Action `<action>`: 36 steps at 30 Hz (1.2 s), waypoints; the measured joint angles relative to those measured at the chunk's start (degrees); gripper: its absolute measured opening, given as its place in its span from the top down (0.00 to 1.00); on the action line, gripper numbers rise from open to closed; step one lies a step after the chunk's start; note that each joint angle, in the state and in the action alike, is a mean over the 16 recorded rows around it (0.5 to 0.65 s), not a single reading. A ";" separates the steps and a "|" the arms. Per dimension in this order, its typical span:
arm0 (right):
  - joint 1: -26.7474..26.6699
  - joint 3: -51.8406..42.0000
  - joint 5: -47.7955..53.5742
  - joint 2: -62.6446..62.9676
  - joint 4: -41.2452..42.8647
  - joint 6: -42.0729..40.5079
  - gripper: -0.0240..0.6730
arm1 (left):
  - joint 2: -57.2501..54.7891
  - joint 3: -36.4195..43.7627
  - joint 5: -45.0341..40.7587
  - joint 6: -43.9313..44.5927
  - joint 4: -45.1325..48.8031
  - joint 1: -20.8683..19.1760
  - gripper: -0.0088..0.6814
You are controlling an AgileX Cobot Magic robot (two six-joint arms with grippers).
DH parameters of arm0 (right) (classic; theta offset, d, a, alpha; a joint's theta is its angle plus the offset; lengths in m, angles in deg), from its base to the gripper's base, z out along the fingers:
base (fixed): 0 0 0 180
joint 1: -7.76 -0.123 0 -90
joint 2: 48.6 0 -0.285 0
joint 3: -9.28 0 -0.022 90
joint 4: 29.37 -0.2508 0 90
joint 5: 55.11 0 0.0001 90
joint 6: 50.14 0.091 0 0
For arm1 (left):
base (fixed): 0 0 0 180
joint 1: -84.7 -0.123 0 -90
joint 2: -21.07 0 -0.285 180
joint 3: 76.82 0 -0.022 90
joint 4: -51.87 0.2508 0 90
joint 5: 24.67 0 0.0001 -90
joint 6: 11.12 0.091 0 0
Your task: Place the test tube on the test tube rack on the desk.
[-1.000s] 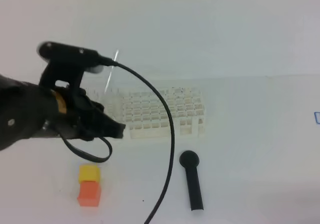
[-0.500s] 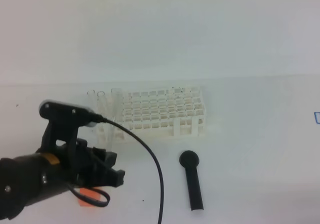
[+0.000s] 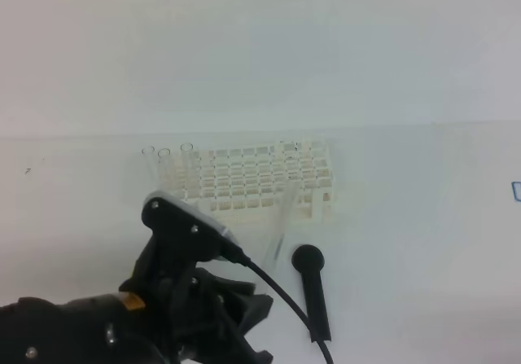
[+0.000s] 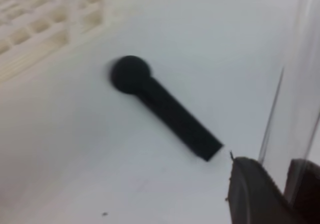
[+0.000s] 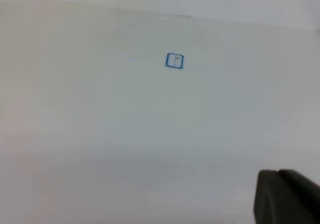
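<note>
— Desk (image 3: 423, 217), white and plain: what sits on it?

— White rack (image 3: 252, 181) with rows of small square holes at centre, three clear tubes (image 3: 167, 164) upright at its left end. Just in front of the rack lies a black round-headed stick (image 3: 313, 291).

— And the test tube (image 3: 282, 217)?

— Tilted, in front of the rack's near edge and above the stick's head. In the left wrist view it runs up the right side of the frame, its lower end between the dark fingers (image 4: 252, 191) of the left end effector (image 4: 282, 196), which grips it.

— The right end effector (image 5: 287, 199)?

— Only a dark corner shows in its own camera; it is closed, with nothing seen in it.

— Any writing?

— No readable words. A small blue-outlined square mark (image 5: 174, 60) lies on the desk in the right wrist view, its contents too small to read.
</note>
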 joint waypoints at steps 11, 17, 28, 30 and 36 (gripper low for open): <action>0.00 -0.30 -10.02 0.00 -13.28 1.80 0.97 | 0.31 0.00 -2.32 23.21 -25.12 3.12 0.82; 0.00 -0.44 -19.84 0.00 -24.55 1.99 0.97 | 0.31 -0.01 -6.41 40.92 -42.51 3.12 0.85; 0.00 2.37 -17.41 -0.01 -32.58 -6.43 0.97 | 0.31 -0.02 -11.64 59.58 -55.53 3.12 0.86; 0.00 4.17 -13.92 -0.11 -32.63 -9.66 0.97 | 0.31 -0.03 -11.61 60.01 -55.53 3.12 0.86; 0.00 10.93 -3.75 -1.64 -34.97 -22.69 0.97 | 0.31 -0.02 -10.95 62.14 -54.29 2.55 0.82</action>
